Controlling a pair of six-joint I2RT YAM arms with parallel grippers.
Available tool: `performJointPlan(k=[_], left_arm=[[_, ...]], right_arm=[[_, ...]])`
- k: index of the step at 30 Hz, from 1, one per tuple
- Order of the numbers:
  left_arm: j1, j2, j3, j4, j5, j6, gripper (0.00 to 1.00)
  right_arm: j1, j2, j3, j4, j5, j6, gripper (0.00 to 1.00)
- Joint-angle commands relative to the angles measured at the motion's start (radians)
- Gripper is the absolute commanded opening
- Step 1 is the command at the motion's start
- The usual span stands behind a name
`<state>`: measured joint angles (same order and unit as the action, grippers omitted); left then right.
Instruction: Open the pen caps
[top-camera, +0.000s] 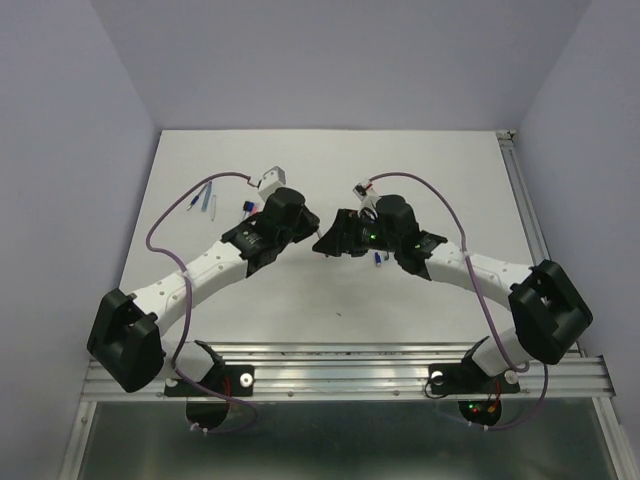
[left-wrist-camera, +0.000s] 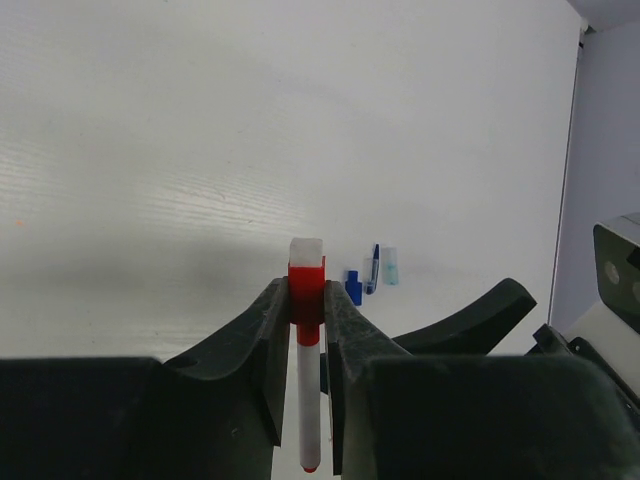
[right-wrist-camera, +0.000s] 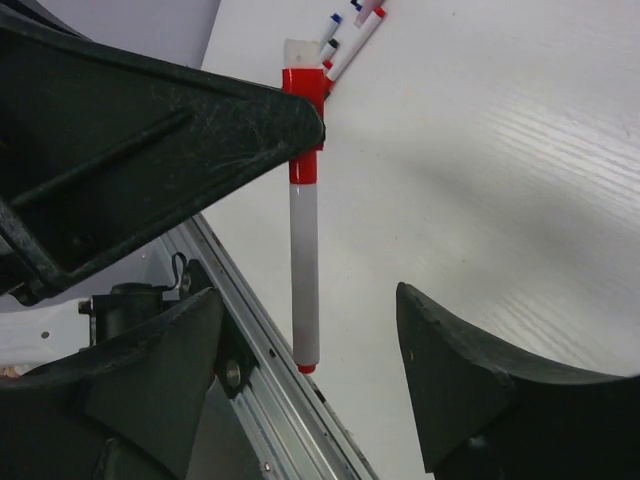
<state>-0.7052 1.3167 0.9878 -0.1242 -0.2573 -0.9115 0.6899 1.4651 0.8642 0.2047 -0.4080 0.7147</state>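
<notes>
**At the red cap (left-wrist-camera: 306, 283): one grip pending**

Overhead, you cannot see it. Left wrist: the left gripper (left-wrist-camera: 307, 292) pinches the cap. Right wrist: below the cap, the right gripper (right-wrist-camera: 308, 296) gapes around the untouched barrel (right-wrist-camera: 304, 245); close off-centre and the pen could twist loose.

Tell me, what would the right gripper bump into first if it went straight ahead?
Probably the red pen held by the left gripper: it hangs ahead, between the right gripper's open jaws. How far ahead is unclear.
</notes>
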Motion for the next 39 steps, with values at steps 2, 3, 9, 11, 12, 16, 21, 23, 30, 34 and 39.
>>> performJointPlan(k=[2, 3, 9, 11, 12, 16, 21, 23, 30, 34, 39], left_arm=[[-0.020, -0.034, -0.006, 0.040, -0.028, -0.030, 0.00], [-0.020, -0.037, -0.003, 0.040, -0.028, -0.029, 0.00], [-0.020, -0.065, -0.008, 0.040, -0.037, -0.023, 0.00], [-0.020, -0.071, -0.012, 0.043, -0.025, -0.017, 0.00], [-0.022, -0.073, -0.012, 0.040, -0.025, -0.012, 0.00], [-0.019, -0.083, -0.015, 0.034, -0.078, -0.007, 0.00], [0.056, -0.060, 0.047, 0.029, -0.207, 0.012, 0.00], [0.129, -0.031, 0.087, 0.034, -0.247, 0.026, 0.00], [0.340, 0.053, 0.149, 0.066, -0.232, 0.042, 0.00], [0.421, 0.065, 0.146, 0.077, -0.185, 0.063, 0.00], [0.473, 0.099, 0.178, 0.083, -0.082, 0.358, 0.00]], right_arm=[[0.016, 0.032, 0.079, 0.105, -0.057, 0.026, 0.69], [0.016, 0.041, 0.082, 0.105, -0.055, 0.032, 0.66], [0.017, 0.061, 0.081, 0.157, -0.072, 0.060, 0.27], [0.017, 0.060, 0.067, 0.185, -0.084, 0.051, 0.16], [0.017, 0.055, 0.061, 0.190, -0.090, 0.046, 0.07], [0.022, 0.025, 0.030, 0.159, -0.126, 0.008, 0.01], [0.072, -0.072, -0.095, 0.096, -0.175, -0.041, 0.01], [0.140, -0.136, -0.144, 0.027, -0.132, -0.078, 0.01], [0.252, -0.301, -0.224, -0.067, -0.051, -0.069, 0.01], [0.252, -0.331, -0.246, -0.086, 0.049, -0.052, 0.01], [0.247, -0.293, -0.177, -0.255, 0.330, -0.110, 0.01]])
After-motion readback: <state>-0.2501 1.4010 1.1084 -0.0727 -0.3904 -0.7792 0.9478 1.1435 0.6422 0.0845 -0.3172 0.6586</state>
